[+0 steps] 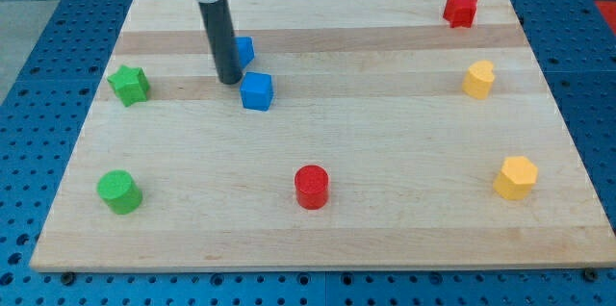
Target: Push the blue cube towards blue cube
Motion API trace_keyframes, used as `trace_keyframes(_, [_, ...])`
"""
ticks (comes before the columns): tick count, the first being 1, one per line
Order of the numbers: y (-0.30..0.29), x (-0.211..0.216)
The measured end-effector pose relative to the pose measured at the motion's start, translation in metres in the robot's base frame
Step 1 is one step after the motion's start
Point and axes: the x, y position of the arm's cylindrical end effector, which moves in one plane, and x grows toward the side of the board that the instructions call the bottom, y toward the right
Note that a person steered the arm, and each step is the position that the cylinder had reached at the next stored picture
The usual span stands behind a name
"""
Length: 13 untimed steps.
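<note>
A blue cube (257, 90) lies on the wooden board (318, 133) in the upper left part of the view. A second blue block (244, 51) sits just above it, partly hidden behind my rod. The two blue blocks are close together, with a small gap between them. My tip (229, 81) rests on the board just left of the blue cube and below-left of the other blue block. I cannot tell whether it touches either.
A green star (128, 85) lies at the left and a green cylinder (119, 191) at lower left. A red cylinder (311, 187) sits at bottom centre, a red star (460, 9) at top right. A yellow heart-like block (478, 80) and a yellow hexagon (515, 177) lie at the right.
</note>
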Motion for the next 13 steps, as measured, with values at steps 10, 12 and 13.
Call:
trace_keyframes(10, [-0.01, 0.054])
trace_keyframes(12, [0.056, 0.124])
trace_keyframes(13, [0.143, 0.11])
